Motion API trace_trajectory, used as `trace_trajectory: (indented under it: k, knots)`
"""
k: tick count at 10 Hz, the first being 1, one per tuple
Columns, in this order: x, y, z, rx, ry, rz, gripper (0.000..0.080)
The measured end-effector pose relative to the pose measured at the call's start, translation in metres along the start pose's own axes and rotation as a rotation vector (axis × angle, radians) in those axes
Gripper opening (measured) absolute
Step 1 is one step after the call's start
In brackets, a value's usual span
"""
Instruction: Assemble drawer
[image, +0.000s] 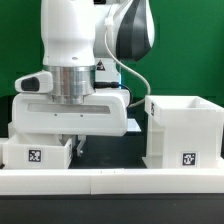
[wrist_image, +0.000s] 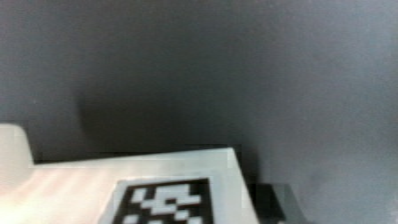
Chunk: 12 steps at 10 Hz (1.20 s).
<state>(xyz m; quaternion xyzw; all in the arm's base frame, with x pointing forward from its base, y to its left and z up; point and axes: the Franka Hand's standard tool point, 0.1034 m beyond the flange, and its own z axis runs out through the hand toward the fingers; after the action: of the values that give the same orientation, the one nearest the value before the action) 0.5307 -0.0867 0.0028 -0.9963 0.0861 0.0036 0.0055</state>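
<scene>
A shallow white tray with a square tag stands on the table at the exterior view's left. The tall white casing with its own tag stands at the right. My gripper hangs straight down at the tray's right end, fingertips below the tray's rim. In the wrist view the tray's tagged white face fills the lower corner, and one dark fingertip sits right against its edge. The jaws grip the tray. A second tray is not visible.
A long low white rail runs along the front of the table. Dark table lies between the tray and the casing. A green wall stands behind the arm.
</scene>
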Motion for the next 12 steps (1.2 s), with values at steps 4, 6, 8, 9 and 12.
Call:
trace_trajectory:
  k: [4,6,8,9,12]
  knots:
    - [0.002,0.004,-0.004,0.000,0.005,-0.093,0.0073]
    - [0.002,0.000,-0.017,0.015,-0.008,-0.172,0.0074]
    - [-0.003,0.000,-0.028,0.042,-0.041,-0.299,0.0074]
    - [-0.003,0.001,-0.027,0.040,-0.040,-0.299,0.0074]
    - [-0.004,0.001,-0.025,0.041,-0.042,-0.431,0.0074]
